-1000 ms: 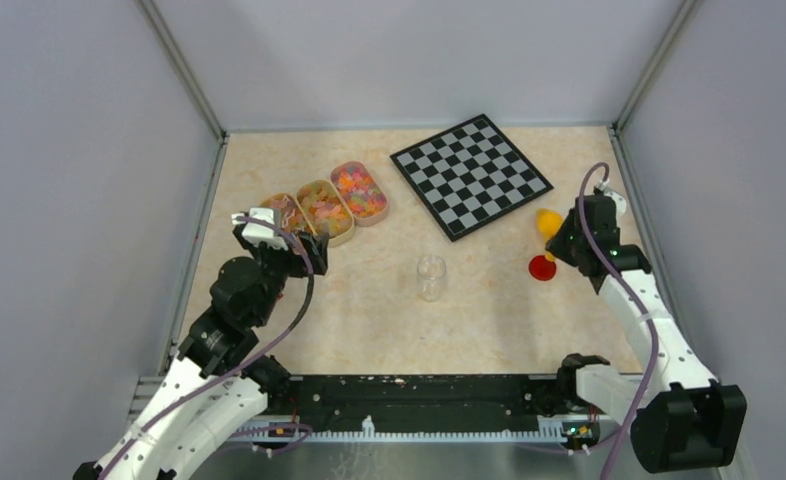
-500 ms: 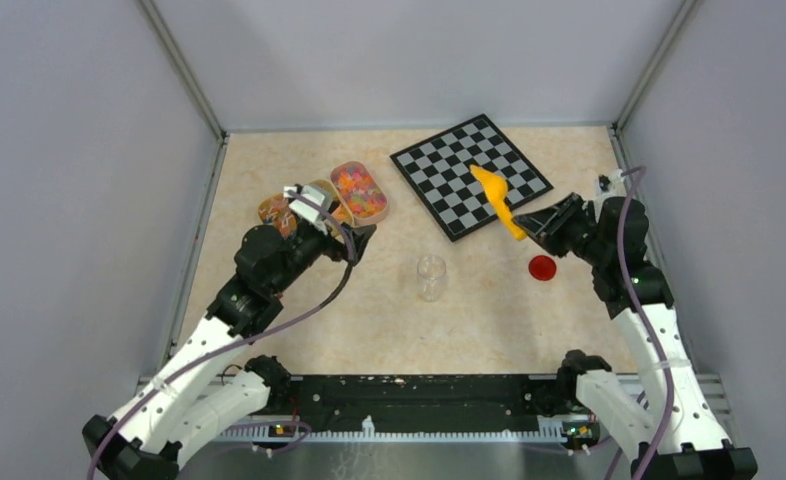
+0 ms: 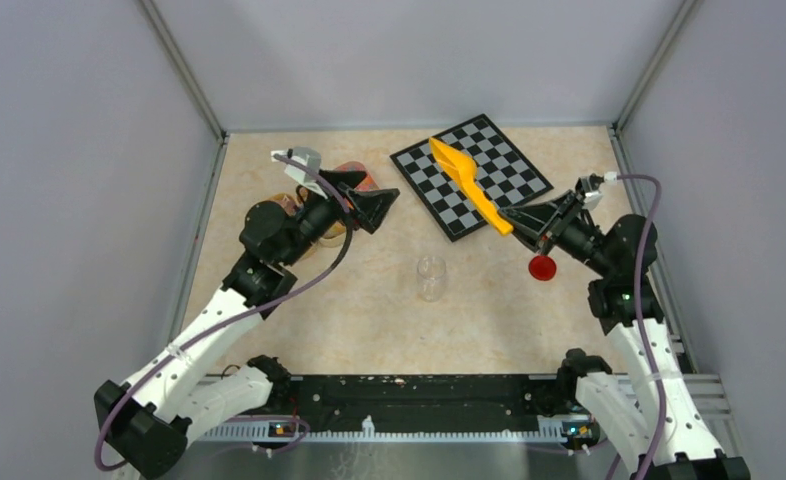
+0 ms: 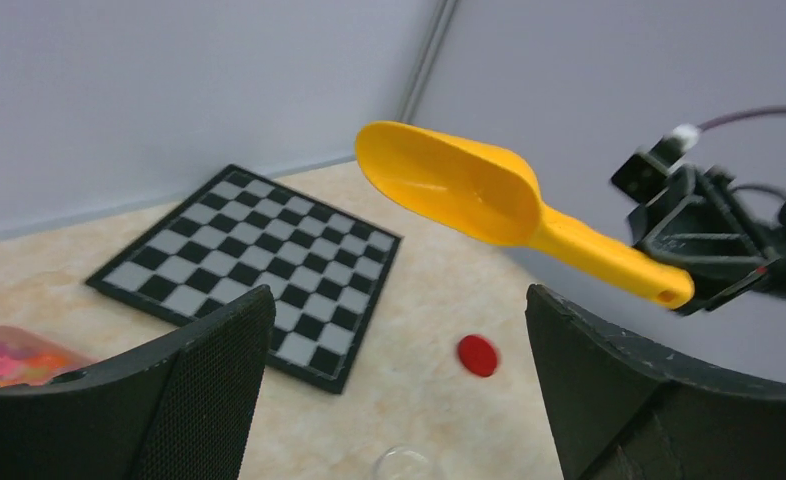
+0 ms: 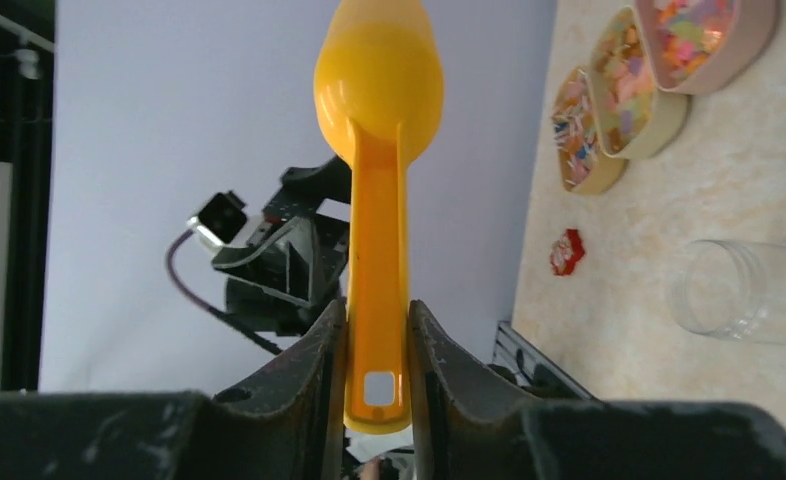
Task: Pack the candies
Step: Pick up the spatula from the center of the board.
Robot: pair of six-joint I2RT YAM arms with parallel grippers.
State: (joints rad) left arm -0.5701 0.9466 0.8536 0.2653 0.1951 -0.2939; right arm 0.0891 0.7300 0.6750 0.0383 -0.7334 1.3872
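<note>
The candies lie in three small trays at the table's back left, with part of the heap at the left wrist view's edge. In the top view my left arm covers most of them. My right gripper is shut on the handle of a yellow scoop, which is held level above the chessboard, bowl empty. The right wrist view shows the scoop clamped between the fingers of that gripper. My left gripper hangs open and empty above the trays, facing the scoop.
A clear open jar stands mid-table. Its red lid lies to the right, under my right gripper. A small red-and-white wrapped piece lies loose on the table near the trays. Grey walls close in three sides.
My right gripper lifted the scoop from beside the red lid and swung it left over the chessboard. My left arm rose from the trays and turned towards the middle.
</note>
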